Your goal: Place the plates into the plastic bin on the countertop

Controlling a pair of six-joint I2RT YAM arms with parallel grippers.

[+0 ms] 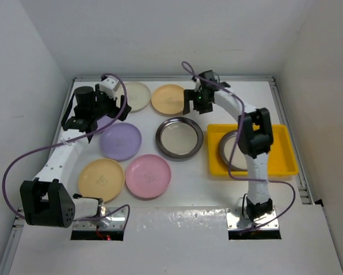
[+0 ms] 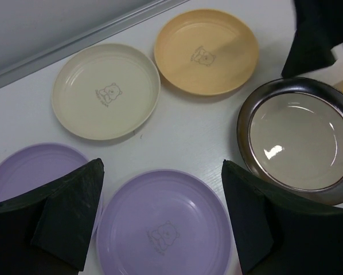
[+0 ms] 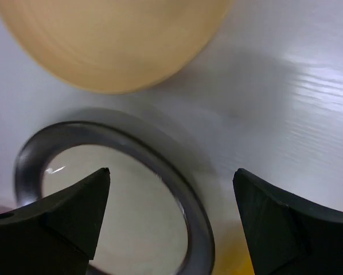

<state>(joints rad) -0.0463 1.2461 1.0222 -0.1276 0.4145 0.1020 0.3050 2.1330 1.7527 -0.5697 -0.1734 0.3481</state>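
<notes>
Several plates lie on the white countertop (image 1: 206,192): cream (image 1: 136,96), orange-yellow (image 1: 169,99), lilac (image 1: 121,141), dark-rimmed steel (image 1: 179,138), a second orange-yellow (image 1: 101,179) and pink (image 1: 148,176). Another steel plate (image 1: 230,150) lies in the yellow plastic bin (image 1: 280,163). My left gripper (image 1: 97,110) is open and empty above the lilac plate (image 2: 163,229); a second lilac plate (image 2: 31,172) shows at its left. My right gripper (image 1: 195,103) is open and empty, hovering over the steel plate's far rim (image 3: 180,180), near the orange-yellow plate (image 3: 114,40).
White walls close in the counter at the back and both sides, with a raised metal edge (image 1: 283,109) on the right. Purple cables loop from both arms. The bin's corner (image 3: 234,264) shows beside the steel plate. The cream (image 2: 105,98) and orange-yellow (image 2: 206,50) plates lie beyond my left gripper.
</notes>
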